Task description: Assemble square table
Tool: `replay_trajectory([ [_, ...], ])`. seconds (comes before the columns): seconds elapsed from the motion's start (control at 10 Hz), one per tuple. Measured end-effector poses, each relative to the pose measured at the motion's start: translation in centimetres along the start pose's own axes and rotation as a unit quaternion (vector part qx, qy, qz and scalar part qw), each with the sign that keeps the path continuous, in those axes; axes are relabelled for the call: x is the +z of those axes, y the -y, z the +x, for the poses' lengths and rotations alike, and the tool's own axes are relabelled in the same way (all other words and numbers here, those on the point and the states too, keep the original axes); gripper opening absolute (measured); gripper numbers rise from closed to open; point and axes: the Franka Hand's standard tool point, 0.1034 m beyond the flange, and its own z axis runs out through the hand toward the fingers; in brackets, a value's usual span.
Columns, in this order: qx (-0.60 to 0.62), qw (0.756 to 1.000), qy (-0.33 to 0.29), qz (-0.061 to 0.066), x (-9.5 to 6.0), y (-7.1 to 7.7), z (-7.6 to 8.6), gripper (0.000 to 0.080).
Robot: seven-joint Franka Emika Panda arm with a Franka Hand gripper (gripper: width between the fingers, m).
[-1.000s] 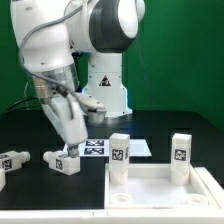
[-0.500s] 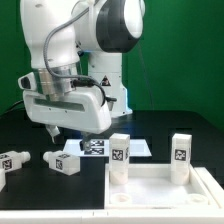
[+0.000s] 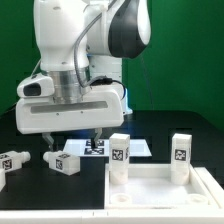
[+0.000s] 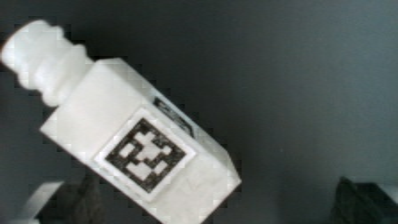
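Observation:
The square table's white slab (image 3: 160, 188) with its raised rim lies at the front, toward the exterior view's right. Two tagged white legs (image 3: 119, 154) (image 3: 181, 150) stand upright at its far corners. A third leg (image 3: 63, 162) lies on the black table, and a fourth (image 3: 10, 162) lies at the far left edge. My gripper (image 3: 75, 138) hangs open a little above the third leg, holding nothing. The wrist view shows that leg (image 4: 134, 125) lying slantwise, threaded end away from my gripper (image 4: 206, 208), its near end between the two dark fingertips (image 4: 50, 202).
The marker board (image 3: 136, 148) lies flat behind the slab, partly hidden by the upright leg. The robot's white base (image 3: 108, 80) stands at the back before a green curtain.
The wrist has turned and straightened, so both fingers now point down and face the camera. The gripper stayed open and now hangs over the lying leg. No part has moved.

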Motion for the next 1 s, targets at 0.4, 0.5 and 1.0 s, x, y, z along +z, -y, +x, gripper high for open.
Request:
replay_trajectory([
  [0.4,-0.209,0.978,0.017,0.002,1.9,-2.5,-1.2,0.0649],
  [0.5,-0.234,0.972,0.02,0.002,2.5,-2.6,-1.6,0.0649],
  [1.0,-0.19,0.982,0.021,-0.003,3.1,-2.5,-2.4,0.038],
])
